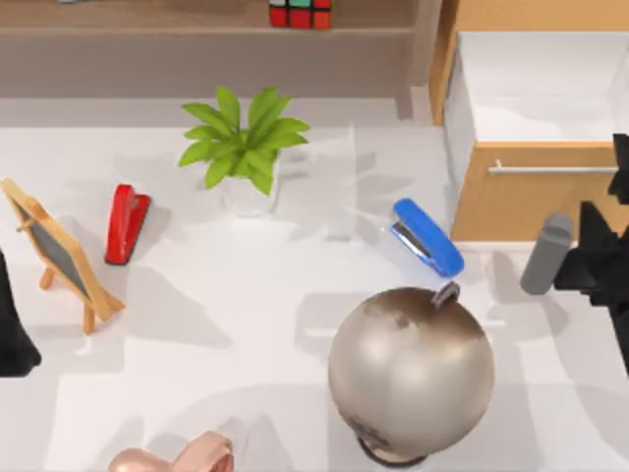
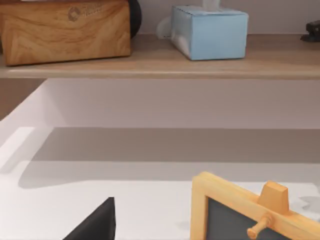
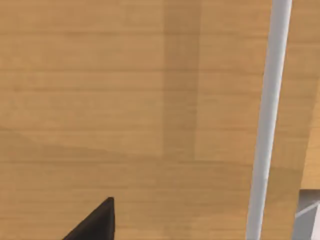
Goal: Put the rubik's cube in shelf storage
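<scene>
The rubik's cube [image 1: 300, 12] rests on the horizontal board of the brown shelf storage [image 1: 197, 29], at the back of the table a little left of the shelf's upright post [image 1: 426, 44]. Neither gripper touches it. My left gripper [image 1: 12, 334] sits low at the table's left edge, beside the small chalkboard easel [image 1: 59, 251]. My right gripper [image 1: 600, 261] is at the right edge, close in front of the drawer cabinet [image 1: 511, 202]. The left wrist view looks along the shelf board [image 2: 160, 67].
A potted plant [image 1: 246, 147], red stapler [image 1: 126, 223], blue stapler [image 1: 428, 236], large globe [image 1: 411, 369] and grey bottle [image 1: 546, 254] stand on the table. A pink object [image 1: 187, 457] lies at the front. A wooden box [image 2: 65, 30] and blue tissue box [image 2: 210, 32] sit on the shelf. The silver handle [image 3: 267, 120] is near my right wrist.
</scene>
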### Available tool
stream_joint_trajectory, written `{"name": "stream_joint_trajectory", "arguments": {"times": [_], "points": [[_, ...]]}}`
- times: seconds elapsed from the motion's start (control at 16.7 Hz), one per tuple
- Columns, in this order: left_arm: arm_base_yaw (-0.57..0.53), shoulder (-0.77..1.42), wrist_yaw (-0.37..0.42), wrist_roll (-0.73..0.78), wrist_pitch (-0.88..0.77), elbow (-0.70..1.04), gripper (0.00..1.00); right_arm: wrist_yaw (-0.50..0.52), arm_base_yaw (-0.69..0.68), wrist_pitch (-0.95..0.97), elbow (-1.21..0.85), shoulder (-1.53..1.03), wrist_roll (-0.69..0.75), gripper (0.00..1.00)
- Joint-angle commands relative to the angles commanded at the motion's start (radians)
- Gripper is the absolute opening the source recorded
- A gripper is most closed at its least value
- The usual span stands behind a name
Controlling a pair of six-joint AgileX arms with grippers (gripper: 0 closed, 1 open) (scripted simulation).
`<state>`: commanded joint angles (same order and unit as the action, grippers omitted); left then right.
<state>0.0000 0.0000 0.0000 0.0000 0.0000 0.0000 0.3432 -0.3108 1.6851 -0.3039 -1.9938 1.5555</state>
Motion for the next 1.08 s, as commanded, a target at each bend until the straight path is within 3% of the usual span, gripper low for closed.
{"name": "stream_joint_trajectory", "arguments": {"times": [0.3,1.08], "points": [[0.000,0.000,0.000,0.000,0.000,0.000,1.00,-0.003,0.003,-0.005,-0.005,0.000,0.000,1.00],[0.000,0.000,0.000,0.000,0.000,0.000,1.00,-0.003,0.003,-0.005,-0.005,0.000,0.000,0.02]]}}
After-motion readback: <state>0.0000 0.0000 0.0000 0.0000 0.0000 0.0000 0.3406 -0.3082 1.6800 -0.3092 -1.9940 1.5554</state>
